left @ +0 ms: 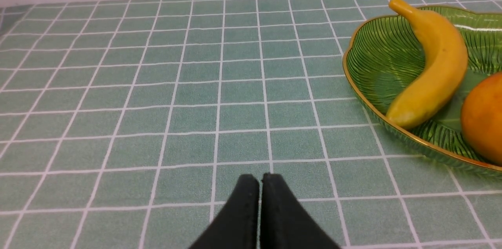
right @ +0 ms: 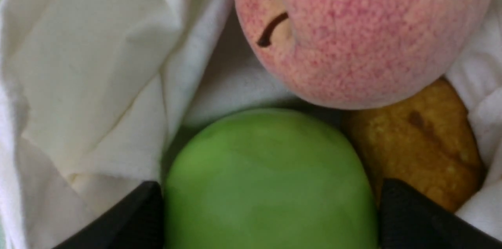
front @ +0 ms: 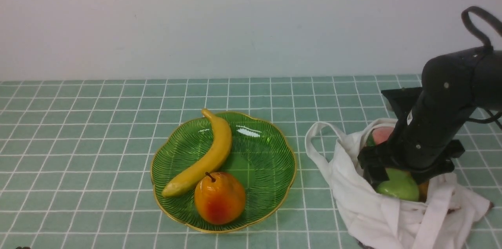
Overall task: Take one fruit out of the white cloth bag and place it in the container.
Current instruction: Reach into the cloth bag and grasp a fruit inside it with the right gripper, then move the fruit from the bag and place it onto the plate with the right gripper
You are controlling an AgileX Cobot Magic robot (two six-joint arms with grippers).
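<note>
The green checked tablecloth (front: 78, 143) covers everything, and on the robot's right the white cloth bag (front: 392, 217) slumps open, its handles trailing loose. It holds 3 things that I can make out: a pink peach (front: 381, 134) at the back, a brownish lump (right: 423, 143) I cannot name, and the green apple (front: 398, 185) nearest the front, all pressed close together.

The green glass plate (front: 266, 143) sits just beside the bag, apart from it. It already carries 2 fruits, a banana (front: 208, 159) and an orange-red pear (front: 219, 198), leaving its right half bare.

The apple looks smooth, hard and rounded, so I judge it slippery rather than fragile. The widest part of its sides seems the safest hold, and soft cloth may snag on the way up.

The right gripper (right: 270, 202) is inside the bag with its fingers spread wide on either side of the apple, right against the skin. Whether they squeeze it I cannot tell. The left gripper (left: 259, 186) hovers over bare cloth with its fingers pressed together, holding nothing.
</note>
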